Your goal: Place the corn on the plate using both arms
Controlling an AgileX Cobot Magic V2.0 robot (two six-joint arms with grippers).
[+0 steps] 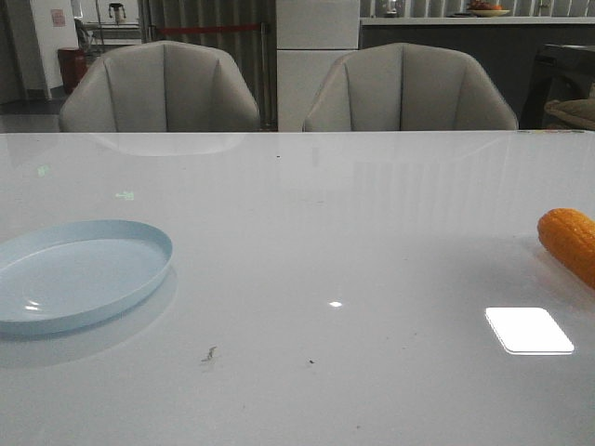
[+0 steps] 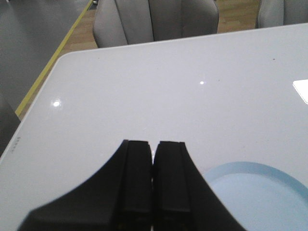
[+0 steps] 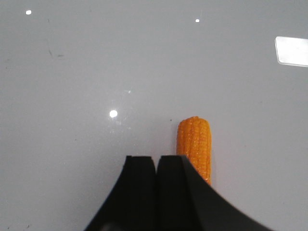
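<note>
The orange-yellow corn (image 1: pixel 570 242) lies on the white table at the far right edge of the front view, partly cut off. The pale blue plate (image 1: pixel 79 269) sits empty at the left. Neither gripper shows in the front view. In the right wrist view my right gripper (image 3: pixel 156 158) is shut and empty above the table, and the corn (image 3: pixel 194 144) lies just beside one finger, partly hidden behind it. In the left wrist view my left gripper (image 2: pixel 153 143) is shut and empty, with the plate (image 2: pixel 260 192) close beside it.
Two beige chairs (image 1: pixel 160 88) (image 1: pixel 409 91) stand behind the table's far edge. The table's left edge and rounded corner (image 2: pixel 60 60) show in the left wrist view. Bright light reflections (image 1: pixel 528 330) lie on the glossy tabletop.
</note>
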